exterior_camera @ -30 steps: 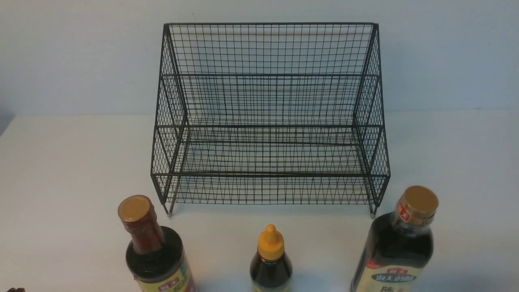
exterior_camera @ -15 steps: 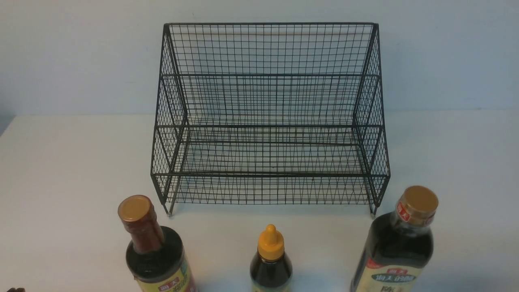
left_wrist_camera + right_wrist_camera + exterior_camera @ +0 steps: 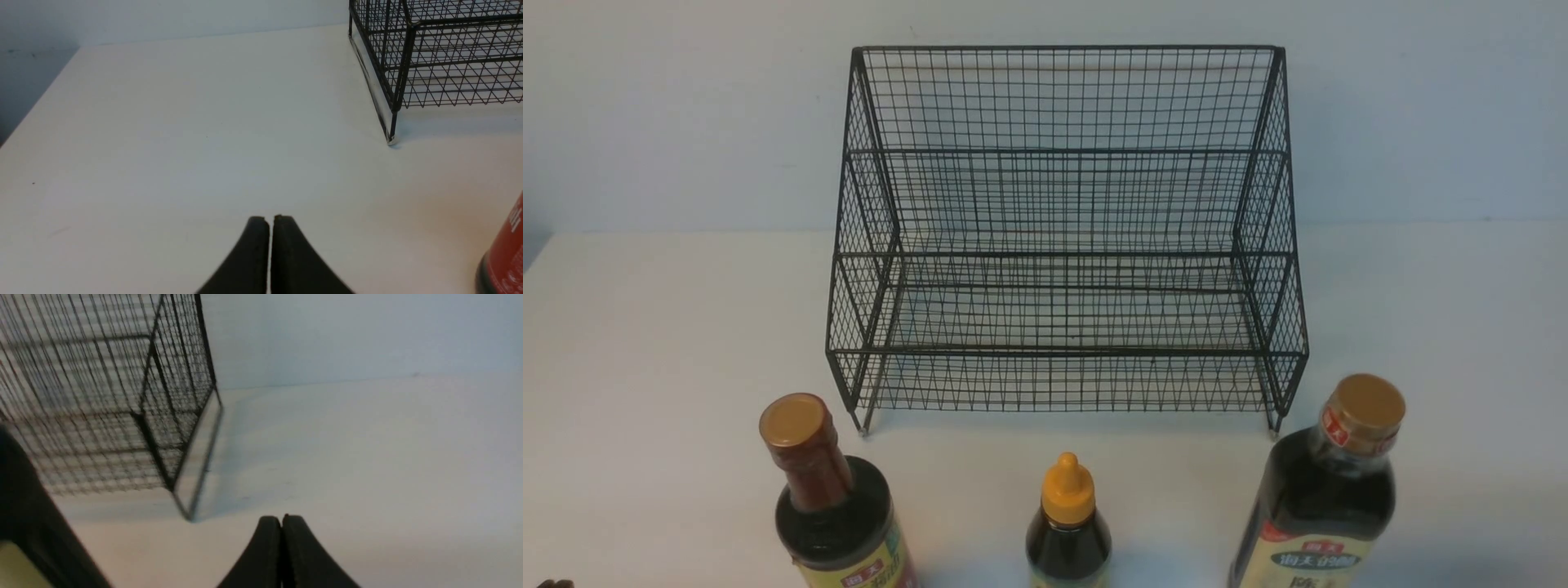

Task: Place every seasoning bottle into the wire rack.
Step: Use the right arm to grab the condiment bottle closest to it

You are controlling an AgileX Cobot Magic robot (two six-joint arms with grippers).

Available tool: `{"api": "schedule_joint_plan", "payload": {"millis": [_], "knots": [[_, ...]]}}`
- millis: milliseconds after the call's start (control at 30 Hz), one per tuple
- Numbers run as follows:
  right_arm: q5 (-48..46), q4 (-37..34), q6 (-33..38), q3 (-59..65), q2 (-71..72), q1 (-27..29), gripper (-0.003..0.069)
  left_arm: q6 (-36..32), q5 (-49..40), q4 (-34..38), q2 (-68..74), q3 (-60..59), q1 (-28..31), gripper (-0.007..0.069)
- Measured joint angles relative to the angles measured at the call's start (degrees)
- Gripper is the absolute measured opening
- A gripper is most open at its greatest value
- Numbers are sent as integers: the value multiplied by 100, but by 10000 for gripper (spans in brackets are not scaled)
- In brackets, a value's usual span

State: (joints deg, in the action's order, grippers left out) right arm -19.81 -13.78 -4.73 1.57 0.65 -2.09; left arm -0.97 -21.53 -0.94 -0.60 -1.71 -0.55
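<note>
The black wire rack [image 3: 1062, 237] stands empty at the back middle of the white table. Three seasoning bottles stand in a row in front of it: the red-necked gold-capped one [image 3: 829, 498] at left, the small yellow-nozzle one [image 3: 1067, 523] in the middle, the gold-capped cream-labelled one [image 3: 1327, 490] at right. My left gripper [image 3: 270, 219] is shut and empty over bare table, left of the rack's corner [image 3: 433, 61], with the red bottle's edge [image 3: 504, 257] to its right. My right gripper [image 3: 281, 518] is shut and empty, right of the rack [image 3: 102, 396], beside a dark bottle [image 3: 32, 522].
The table's left edge [image 3: 36, 106] drops off beside the left gripper, and a pale wall [image 3: 686, 106] rises behind the rack. A small dark tip [image 3: 554, 583] shows at the bottom left corner of the front view.
</note>
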Motion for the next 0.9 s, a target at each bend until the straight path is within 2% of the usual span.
{"api": "schedule_joint_plan", "payload": {"millis": [100,200,467,700,800,867,900], "knots": [[17,-1360,-406,1,0,0,-15,0,0,0,0,0,0,-4],[70,-2165,-539,1,0,0,-15,0,0,0,0,0,0,-4],[146,-2511,-401,-9,0,0,-15,0,0,0,0,0,0,-4],[-299,-2459,1367,-1549,-333,0,15,0,0,0,0,0,0,-4],[-1134,-2195,2210,-2360,-1178,0,78,0,0,0,0,0,0,-4],[-1513,-2095,2455,-2661,-1550,0,112,0,0,0,0,0,0,-4],[-2025,-1982,2711,-3077,-2048,0,166,0,0,0,0,0,0,-4]]}}
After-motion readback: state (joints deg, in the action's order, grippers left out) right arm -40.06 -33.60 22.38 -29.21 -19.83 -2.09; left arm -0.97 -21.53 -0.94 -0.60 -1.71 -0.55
